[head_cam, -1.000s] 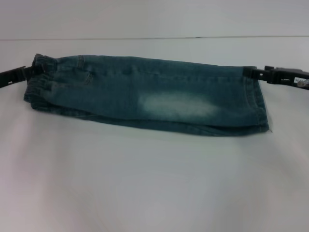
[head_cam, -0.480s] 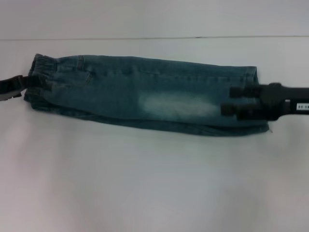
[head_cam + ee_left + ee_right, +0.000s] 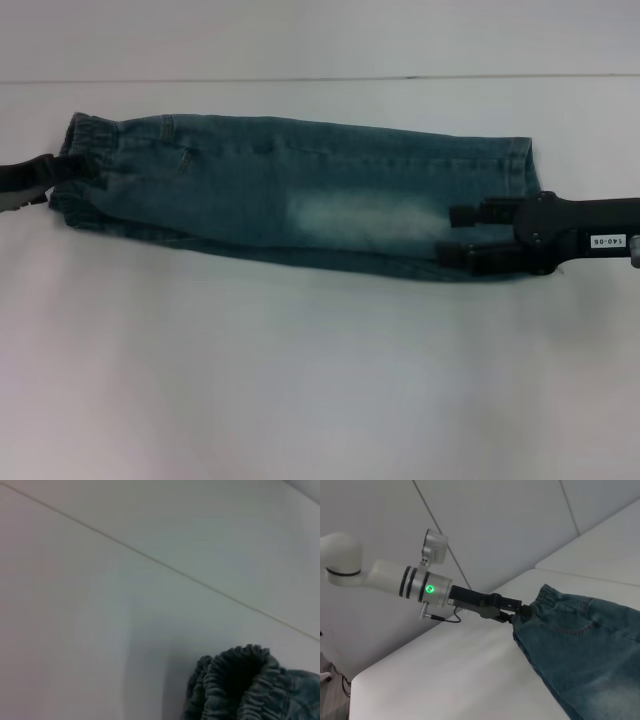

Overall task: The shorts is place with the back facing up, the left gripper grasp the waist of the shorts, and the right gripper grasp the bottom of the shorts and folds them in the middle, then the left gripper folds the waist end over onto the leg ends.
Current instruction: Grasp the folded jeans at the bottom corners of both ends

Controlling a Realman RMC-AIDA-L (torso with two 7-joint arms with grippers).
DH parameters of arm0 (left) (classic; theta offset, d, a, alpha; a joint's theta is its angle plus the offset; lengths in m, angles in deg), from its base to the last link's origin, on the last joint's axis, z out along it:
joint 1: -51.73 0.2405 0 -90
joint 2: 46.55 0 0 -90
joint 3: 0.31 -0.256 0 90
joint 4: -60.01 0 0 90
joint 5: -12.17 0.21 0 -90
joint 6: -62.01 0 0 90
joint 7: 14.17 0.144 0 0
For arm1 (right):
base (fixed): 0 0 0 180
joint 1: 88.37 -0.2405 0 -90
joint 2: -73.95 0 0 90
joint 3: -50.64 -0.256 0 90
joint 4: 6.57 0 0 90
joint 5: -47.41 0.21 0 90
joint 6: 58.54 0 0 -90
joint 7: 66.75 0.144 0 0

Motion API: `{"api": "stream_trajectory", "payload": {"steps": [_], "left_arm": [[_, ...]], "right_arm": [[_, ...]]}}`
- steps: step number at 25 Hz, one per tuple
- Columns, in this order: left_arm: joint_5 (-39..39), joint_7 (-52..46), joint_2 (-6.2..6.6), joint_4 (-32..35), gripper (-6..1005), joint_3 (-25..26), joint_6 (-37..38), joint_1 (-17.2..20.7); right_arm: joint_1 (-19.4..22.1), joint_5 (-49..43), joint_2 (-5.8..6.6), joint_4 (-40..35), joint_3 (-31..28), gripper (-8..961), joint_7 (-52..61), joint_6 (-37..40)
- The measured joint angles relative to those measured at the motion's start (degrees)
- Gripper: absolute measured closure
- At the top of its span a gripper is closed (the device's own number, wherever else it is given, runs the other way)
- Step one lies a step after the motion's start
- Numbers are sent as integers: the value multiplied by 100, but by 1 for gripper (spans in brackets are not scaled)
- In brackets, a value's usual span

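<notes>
The head and right wrist views show the left hand (image 3: 516, 613) open at the waist (image 3: 546, 596).

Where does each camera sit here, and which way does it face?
Head: up on the robot, looking forward and down at the folded shorts on the table; left claw at the waist, right claw open over the leg ends.
Left wrist: looks along the table at the ruffled waist; no claw shows.
Right wrist: looks across the shorts to the left claw.
All show the shorts.

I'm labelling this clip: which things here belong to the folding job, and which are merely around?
Job: blue-green washed denim shorts, already folded lengthwise; left gripper, open at ruffled waist; labelled right gripper, open over hemmed leg ends.
Around: white table.
</notes>
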Motion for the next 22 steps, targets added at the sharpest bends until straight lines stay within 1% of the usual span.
{"api": "stream_trajectory", "payload": {"steps": [4,8,14,22], "left_arm": [[22,15,-2,-38,116,-165,-83,-3],[21,82,-46,-17,146,-318,-122,17],[-7,143,-65,-25,190,-422,-131,-1],[-20,209,-90,-24,499,-481,-200,-1]], "right_arm": [[-20,0,-7,31,17,71,-2,-40],[-41,0,-20,42,19,70,-3,-57],[-46,6,-49,45,19,79,7,-78],[-46,4,-71,55,34,107,-5,-146]]}}
